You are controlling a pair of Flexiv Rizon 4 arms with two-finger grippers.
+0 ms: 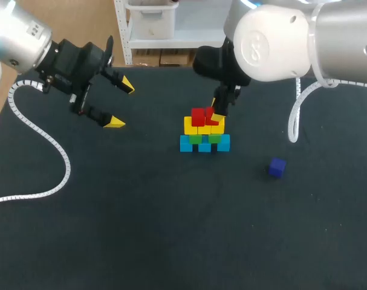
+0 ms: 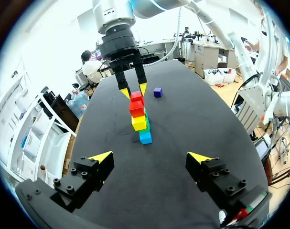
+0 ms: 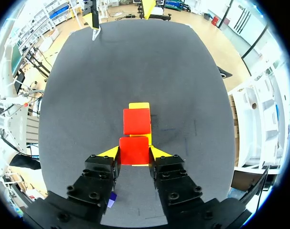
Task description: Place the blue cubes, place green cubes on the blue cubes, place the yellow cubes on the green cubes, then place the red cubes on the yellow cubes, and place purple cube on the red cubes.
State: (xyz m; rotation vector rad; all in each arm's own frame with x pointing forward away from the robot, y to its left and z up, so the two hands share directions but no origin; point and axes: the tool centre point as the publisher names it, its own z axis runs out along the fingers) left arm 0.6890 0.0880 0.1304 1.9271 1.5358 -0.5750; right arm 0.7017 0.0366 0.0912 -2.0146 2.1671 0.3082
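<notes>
Dark and plain, the desk (image 1: 141,241) carries a small stepped stack near its middle: blue cubes (image 1: 186,144) form the bottom row, green cubes (image 1: 196,138) sit on them, and yellow cubes (image 1: 191,125) lie across the green ones. The right gripper (image 3: 134,152) stands over the stack, and its fingers are clamped from two sides on a red cube (image 3: 134,149) that rests on the yellow row. A second red cube (image 3: 136,121) sits just to the left of it on the same row. The purple cube (image 1: 277,167) lies alone on the desk, well apart from the stack on the right arm's side. The left gripper (image 1: 121,104) hangs well off to the left of the stack, above the desk, with its fingers spread wide and nothing between them.
</notes>
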